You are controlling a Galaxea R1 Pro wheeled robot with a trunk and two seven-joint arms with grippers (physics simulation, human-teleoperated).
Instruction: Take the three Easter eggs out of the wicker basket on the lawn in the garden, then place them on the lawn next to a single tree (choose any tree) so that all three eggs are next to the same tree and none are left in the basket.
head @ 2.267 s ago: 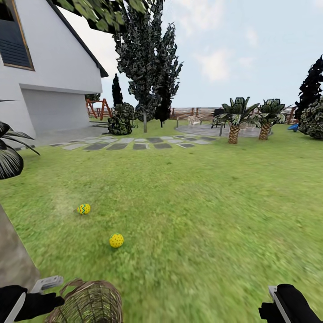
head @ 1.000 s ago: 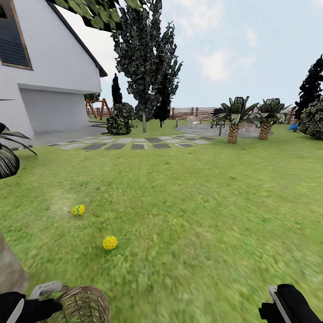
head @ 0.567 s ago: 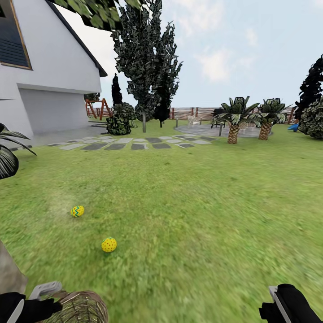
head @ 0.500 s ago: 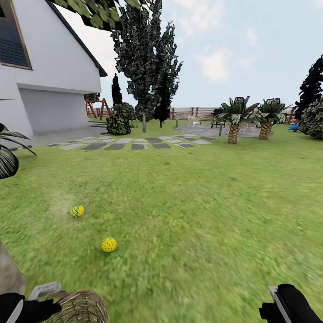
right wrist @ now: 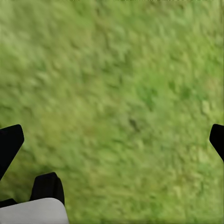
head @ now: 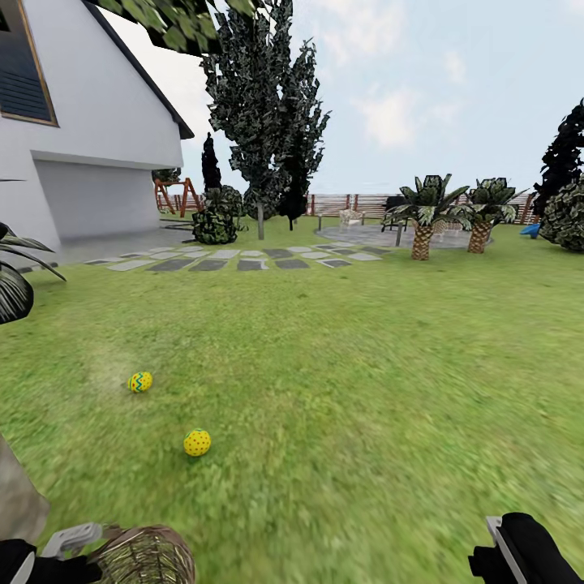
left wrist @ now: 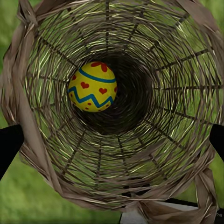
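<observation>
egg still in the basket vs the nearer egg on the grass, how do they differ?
Place: the egg in the basket lies deep inside the wicker basket; the nearer egg on the grass lies bare on the lawn.
Pattern: the egg in the basket has blue bands, a blue zigzag and red hearts; the nearer egg on the grass shows small dark dots.
Shared: both are bright yellow.

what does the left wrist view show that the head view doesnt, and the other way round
The left wrist view looks into the wicker basket and shows a yellow egg with red hearts lying at its bottom. The head view shows two more eggs on the lawn, a zigzag egg and a dotted egg, plus the white house and the trees. Both views share the basket and the grass.
</observation>
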